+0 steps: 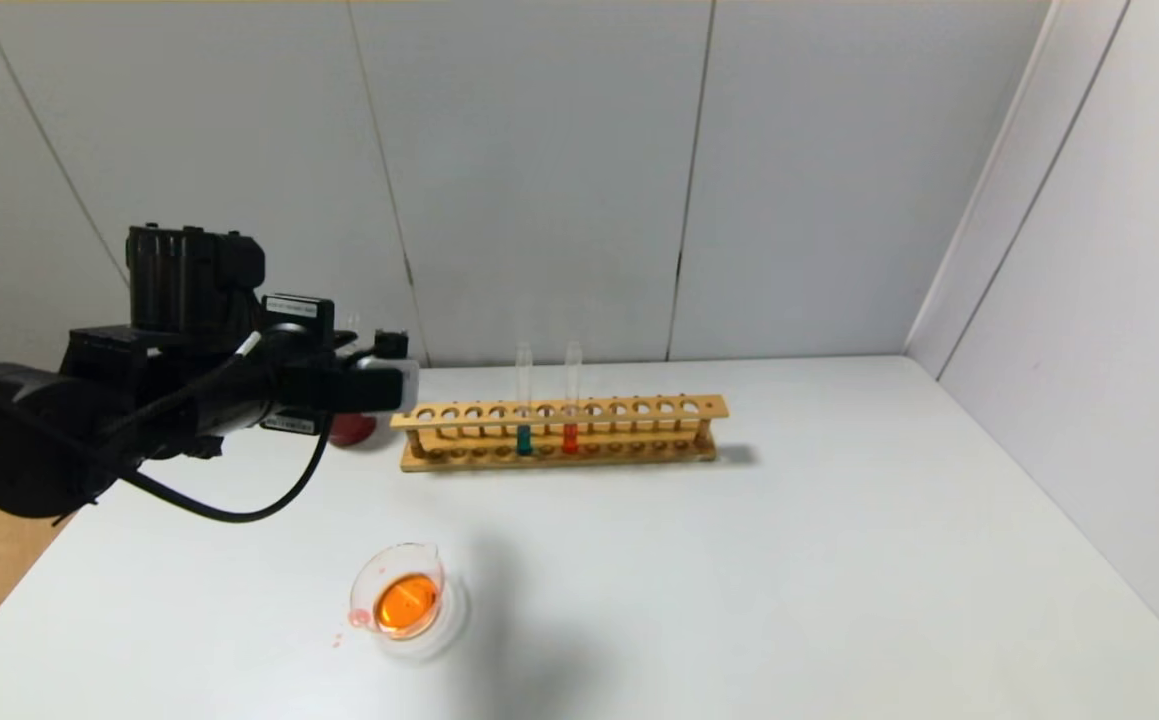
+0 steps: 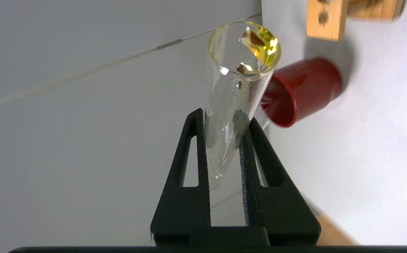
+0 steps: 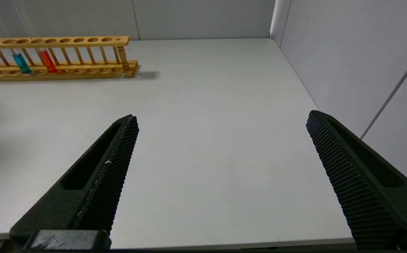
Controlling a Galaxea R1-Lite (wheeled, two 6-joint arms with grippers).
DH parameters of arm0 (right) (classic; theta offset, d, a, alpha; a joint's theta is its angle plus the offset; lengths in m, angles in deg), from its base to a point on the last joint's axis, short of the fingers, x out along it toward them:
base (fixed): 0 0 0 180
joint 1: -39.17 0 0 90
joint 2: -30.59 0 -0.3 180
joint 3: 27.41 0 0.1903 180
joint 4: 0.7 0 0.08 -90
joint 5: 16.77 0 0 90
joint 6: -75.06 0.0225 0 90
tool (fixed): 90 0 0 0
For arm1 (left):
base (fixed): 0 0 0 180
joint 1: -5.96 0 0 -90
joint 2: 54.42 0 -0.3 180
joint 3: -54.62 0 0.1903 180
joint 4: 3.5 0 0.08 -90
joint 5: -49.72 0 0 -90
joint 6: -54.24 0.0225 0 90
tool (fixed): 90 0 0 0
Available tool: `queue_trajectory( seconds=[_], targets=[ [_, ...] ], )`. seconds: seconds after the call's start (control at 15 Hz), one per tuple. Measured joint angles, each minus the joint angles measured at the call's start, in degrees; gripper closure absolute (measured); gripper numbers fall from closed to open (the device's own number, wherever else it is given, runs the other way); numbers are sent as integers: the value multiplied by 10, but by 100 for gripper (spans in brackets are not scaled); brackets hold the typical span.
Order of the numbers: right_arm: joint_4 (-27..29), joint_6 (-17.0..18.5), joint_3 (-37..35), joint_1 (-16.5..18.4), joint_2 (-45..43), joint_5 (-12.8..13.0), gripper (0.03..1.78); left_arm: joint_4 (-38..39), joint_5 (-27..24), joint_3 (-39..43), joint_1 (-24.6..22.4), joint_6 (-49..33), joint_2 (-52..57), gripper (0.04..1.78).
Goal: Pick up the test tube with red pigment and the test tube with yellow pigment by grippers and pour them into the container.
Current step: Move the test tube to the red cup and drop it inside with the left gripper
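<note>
Fingers (image 2: 192,154) of left gripper (image 2: 224,121) clamp test tube with yellow pigment (image 2: 236,88) betw. them; right gripper (image 3: 221,119) spread wide, w/o load.

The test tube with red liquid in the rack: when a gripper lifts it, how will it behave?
The test tube with red pigment looks like thin clear glass, so probably fragile and slippery under a hard squeeze. It stands upright in the wooden rack, so a straight lift seems safest. Its short liquid column sits low, so it is likely light but could spill if tilted.
</note>
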Motion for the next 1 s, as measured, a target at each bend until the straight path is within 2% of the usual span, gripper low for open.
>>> queue_trajectory(
  seconds=[0.27, 0.4, 0.6, 0.8, 1.0],
  targets=[
    [0, 0, 0, 0, 0, 0, 6, -144, -12, -129, -21, -226, -9, 152],
    [0, 0, 0, 0, 0, 0, 6, -165, -37, -160, -37, -336, -11, 152],
    [0, 0, 0, 0, 0, 0, 6, -163, -60, -172, -54, -488, -11, 152],
    [0, 0, 0, 0, 0, 0, 6, -123, -64, -173, -72, -652, -17, 152],
    [0, 0, 0, 0, 0, 0, 6, -50, -89, -169, -111, -736, -34, 152]
  ],
)
